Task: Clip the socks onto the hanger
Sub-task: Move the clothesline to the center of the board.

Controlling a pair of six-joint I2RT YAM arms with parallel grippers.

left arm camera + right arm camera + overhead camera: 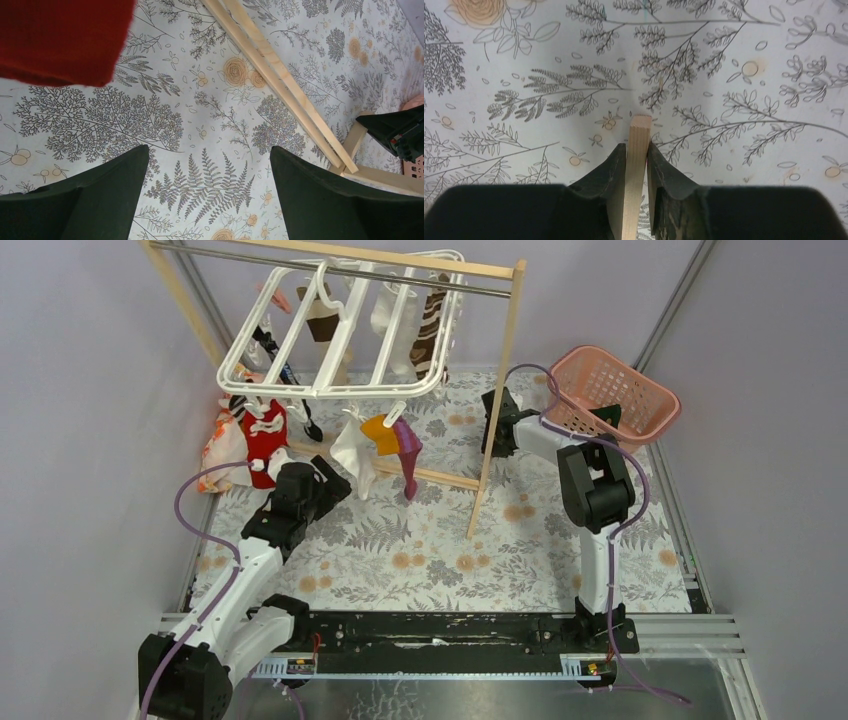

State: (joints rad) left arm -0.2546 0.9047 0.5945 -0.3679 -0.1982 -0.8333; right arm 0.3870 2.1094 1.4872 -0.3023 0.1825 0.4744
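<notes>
The white hanger (330, 392) hangs from the wooden rack's metal rod. Several socks hang from its clips: a red one (265, 440), a white one (352, 452), an orange one (378, 430), a purple one (408, 455) and a brown-striped one (430, 330). My left gripper (338, 483) is open and empty, low over the mat between the red and white socks. In the left wrist view (210, 152) the red sock (60, 40) hangs at the top left. My right gripper (495, 420) is shut on the end of the rack's wooden foot bar (640, 131).
The wooden rack (497, 390) stands across the back of the floral mat (440, 550); its base bars (280, 75) run past my left gripper. A pink lattice basket (612, 390) sits at the back right. An orange-and-white patterned cloth (222, 445) lies at the left.
</notes>
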